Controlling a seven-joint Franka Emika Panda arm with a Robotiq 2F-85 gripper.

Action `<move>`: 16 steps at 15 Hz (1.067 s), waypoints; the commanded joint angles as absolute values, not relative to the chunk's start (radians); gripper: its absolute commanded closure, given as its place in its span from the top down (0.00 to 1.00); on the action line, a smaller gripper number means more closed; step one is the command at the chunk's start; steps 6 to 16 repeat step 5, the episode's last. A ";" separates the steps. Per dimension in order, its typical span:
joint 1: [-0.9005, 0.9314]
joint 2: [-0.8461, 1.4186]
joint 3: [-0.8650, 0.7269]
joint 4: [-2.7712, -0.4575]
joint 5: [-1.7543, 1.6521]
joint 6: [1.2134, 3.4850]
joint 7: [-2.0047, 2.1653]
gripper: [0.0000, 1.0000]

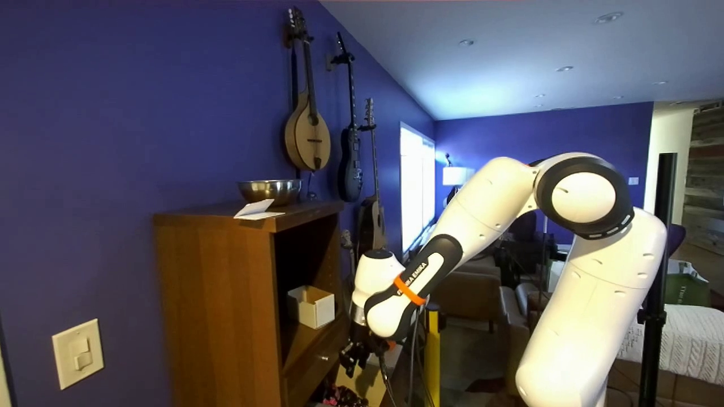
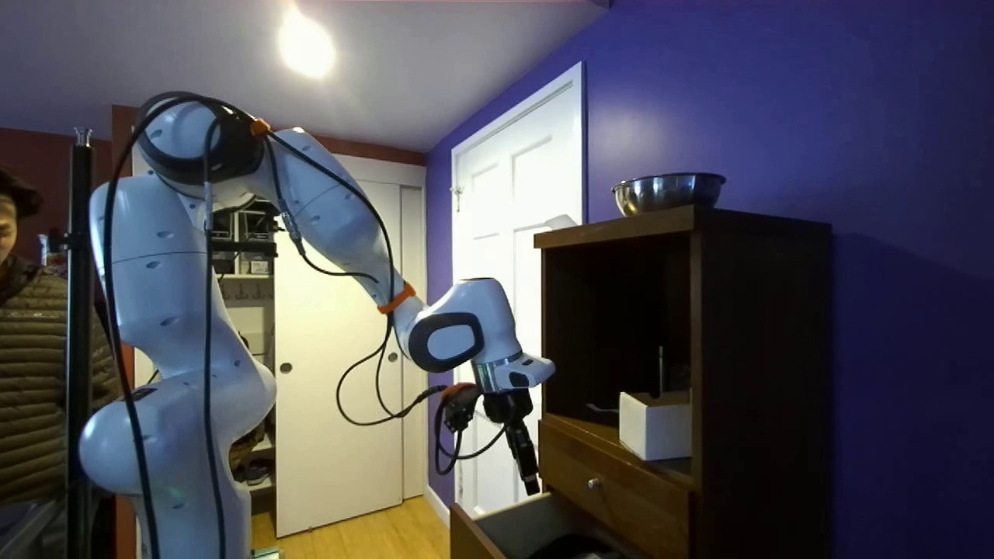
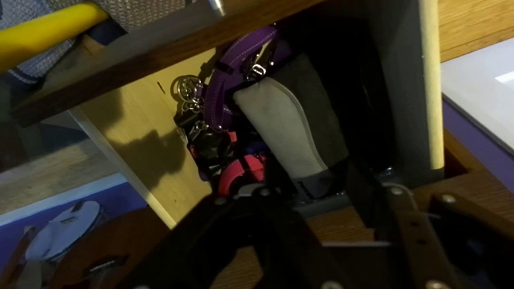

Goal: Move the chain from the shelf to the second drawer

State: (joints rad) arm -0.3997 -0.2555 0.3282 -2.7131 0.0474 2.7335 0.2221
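Observation:
The shelf (image 1: 300, 342) is the dark open compartment of the brown cabinet; it also shows in an exterior view (image 2: 598, 334). The second drawer (image 2: 472, 537) stands pulled out below a shut drawer; its pale side shows in the wrist view (image 3: 431, 120). A cluster of silver rings (image 3: 188, 89) lies in it beside a purple strap; I cannot tell whether this is the chain. No chain shows clearly elsewhere. My gripper (image 3: 312, 176) points down above the drawer, fingers apart, with nothing visible between them. It also shows in both exterior views (image 1: 352, 362) (image 2: 531, 485).
The shut drawer (image 2: 613, 485) has a knob. A white box (image 2: 656, 427) stands on the shelf. A metal bowl (image 1: 271, 191) and folded paper (image 1: 257, 210) lie on top. The drawer holds a grey pouch (image 3: 281, 124) and pink strap (image 3: 241, 170). A yellow post (image 1: 432, 356) stands nearby.

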 commanded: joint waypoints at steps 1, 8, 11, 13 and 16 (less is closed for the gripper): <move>-0.292 -0.274 0.174 -2.680 -0.008 2.707 0.229 0.79; -0.231 -0.289 0.068 -2.687 -0.024 2.739 0.147 1.00; -0.231 -0.289 0.068 -2.687 -0.024 2.739 0.147 1.00; -0.231 -0.289 0.068 -2.687 -0.024 2.739 0.147 1.00; -0.231 -0.289 0.068 -2.687 -0.024 2.739 0.147 1.00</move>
